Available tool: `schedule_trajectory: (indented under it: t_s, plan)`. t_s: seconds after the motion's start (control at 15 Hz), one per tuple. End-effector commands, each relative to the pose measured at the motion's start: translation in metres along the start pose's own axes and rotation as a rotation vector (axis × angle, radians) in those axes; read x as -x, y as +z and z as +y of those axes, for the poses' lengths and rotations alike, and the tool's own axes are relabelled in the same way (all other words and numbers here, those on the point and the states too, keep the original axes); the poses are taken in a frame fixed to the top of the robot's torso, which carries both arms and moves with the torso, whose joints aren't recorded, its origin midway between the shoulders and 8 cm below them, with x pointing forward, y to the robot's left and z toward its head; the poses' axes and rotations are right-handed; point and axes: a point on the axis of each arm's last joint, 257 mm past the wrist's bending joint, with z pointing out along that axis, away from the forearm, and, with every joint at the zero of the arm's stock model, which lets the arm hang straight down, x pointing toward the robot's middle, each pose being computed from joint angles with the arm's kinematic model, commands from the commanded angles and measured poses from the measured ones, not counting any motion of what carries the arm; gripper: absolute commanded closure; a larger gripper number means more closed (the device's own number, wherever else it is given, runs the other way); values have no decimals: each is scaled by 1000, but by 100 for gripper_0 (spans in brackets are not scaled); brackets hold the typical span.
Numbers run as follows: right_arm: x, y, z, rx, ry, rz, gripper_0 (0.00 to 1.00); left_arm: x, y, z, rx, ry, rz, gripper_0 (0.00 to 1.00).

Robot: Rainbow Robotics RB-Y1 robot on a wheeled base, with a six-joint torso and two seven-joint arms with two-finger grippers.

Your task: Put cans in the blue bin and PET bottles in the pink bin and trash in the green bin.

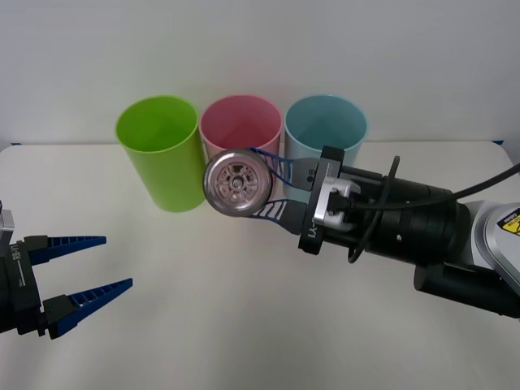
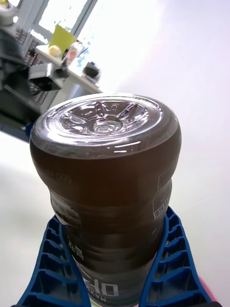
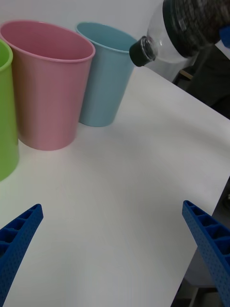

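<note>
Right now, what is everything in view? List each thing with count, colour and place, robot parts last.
green bin: 1, lime green, upright at the far side of the table, leftmost of the row.
pink bin: 1, pink, upright in the middle of the row, partly behind the bottle.
blue bin: 1, light blue, upright at the right end of the row.
bottle: 1, clear plastic with dark brown drink and a black cap, held tilted in the air in front of the pink bin, base toward the front camera.
table: 1, white, under everything.
right gripper: 1, blue fingers, shut on the bottle above the table.
left gripper: 1, blue fingers, open, low at the left edge, holding nothing.
</note>
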Motion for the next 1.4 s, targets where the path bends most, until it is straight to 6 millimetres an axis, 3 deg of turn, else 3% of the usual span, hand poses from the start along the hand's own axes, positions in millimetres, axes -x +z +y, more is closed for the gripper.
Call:
schedule_trajectory:
  t_s: [0.07,0.33,0.47,0.67,0.87,1.2,1.4]
  plan:
    - [14,15,-32,-79,45,-24,100,0,0,0,0,0,0,0]
    - [20,29,-73,-149,107,2,100,0,0,0,0,0,0,0]
    - [10,36,-94,-171,122,36,100,0,0,0,0,0,0,0]
    - [-24,54,-123,-206,164,95,100,0,0,0,0,0,0,0]
    - [-62,75,-139,-234,191,162,100,0,0,0,0,0,0,0]
    - [-122,98,-149,-216,235,296,100,0,0,0,0,0,0,0]
    - [-138,107,-146,-192,258,334,100,0,0,0,0,0,0,0]
